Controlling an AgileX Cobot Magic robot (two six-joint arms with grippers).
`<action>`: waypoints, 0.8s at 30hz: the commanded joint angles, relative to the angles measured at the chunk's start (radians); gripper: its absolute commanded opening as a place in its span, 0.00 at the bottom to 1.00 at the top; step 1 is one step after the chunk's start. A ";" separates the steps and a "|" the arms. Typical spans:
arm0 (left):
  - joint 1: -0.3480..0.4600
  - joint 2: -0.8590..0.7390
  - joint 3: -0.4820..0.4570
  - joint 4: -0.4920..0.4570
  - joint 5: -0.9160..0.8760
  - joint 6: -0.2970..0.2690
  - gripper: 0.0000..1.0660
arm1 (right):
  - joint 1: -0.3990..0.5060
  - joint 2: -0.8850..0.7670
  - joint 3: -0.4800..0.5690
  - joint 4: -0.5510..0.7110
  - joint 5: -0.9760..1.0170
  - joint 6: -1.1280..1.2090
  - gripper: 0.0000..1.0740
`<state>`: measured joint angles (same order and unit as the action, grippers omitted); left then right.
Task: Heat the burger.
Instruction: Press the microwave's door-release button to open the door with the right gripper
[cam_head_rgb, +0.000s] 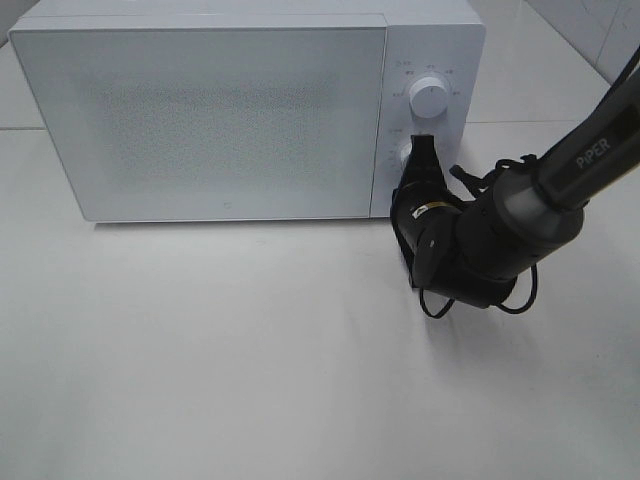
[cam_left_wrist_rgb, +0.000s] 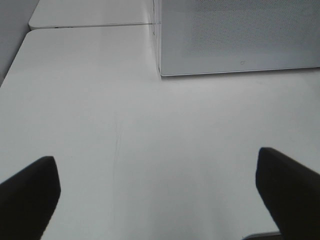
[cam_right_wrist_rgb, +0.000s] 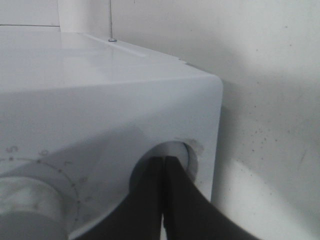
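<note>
The burger is out of view. The white microwave (cam_head_rgb: 220, 120) stands at the back of the table with its door closed. My right gripper (cam_head_rgb: 422, 146) is shut, and its joined tips touch the lower knob (cam_head_rgb: 408, 152) on the control panel. The right wrist view shows the two black fingertips (cam_right_wrist_rgb: 172, 172) pressed together, nothing between them, against that round knob (cam_right_wrist_rgb: 186, 154). My left gripper (cam_left_wrist_rgb: 160, 195) hangs open over bare table, its fingers (cam_left_wrist_rgb: 30, 195) wide apart, short of the microwave's front corner (cam_left_wrist_rgb: 165, 70). The exterior view does not show it.
An upper knob (cam_head_rgb: 430, 100) with dial marks sits above the lower one, and it also appears beside the fingers (cam_right_wrist_rgb: 27, 212). The right arm (cam_head_rgb: 560, 170) reaches in from the right edge. White tabletop (cam_head_rgb: 250, 350) spreads in front of the microwave.
</note>
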<state>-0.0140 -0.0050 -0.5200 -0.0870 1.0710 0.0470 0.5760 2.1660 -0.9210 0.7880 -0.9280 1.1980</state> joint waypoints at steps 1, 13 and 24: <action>0.002 -0.007 0.003 -0.004 -0.003 0.003 0.94 | -0.052 -0.001 -0.081 -0.047 -0.208 -0.032 0.00; 0.002 -0.007 0.003 -0.004 -0.003 0.003 0.94 | -0.058 0.008 -0.100 -0.057 -0.194 -0.028 0.00; 0.002 -0.007 0.003 -0.004 -0.003 0.003 0.94 | -0.049 -0.048 -0.033 -0.053 -0.042 -0.028 0.00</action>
<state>-0.0140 -0.0050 -0.5200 -0.0870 1.0710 0.0470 0.5600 2.1640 -0.9340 0.7850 -0.8870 1.1800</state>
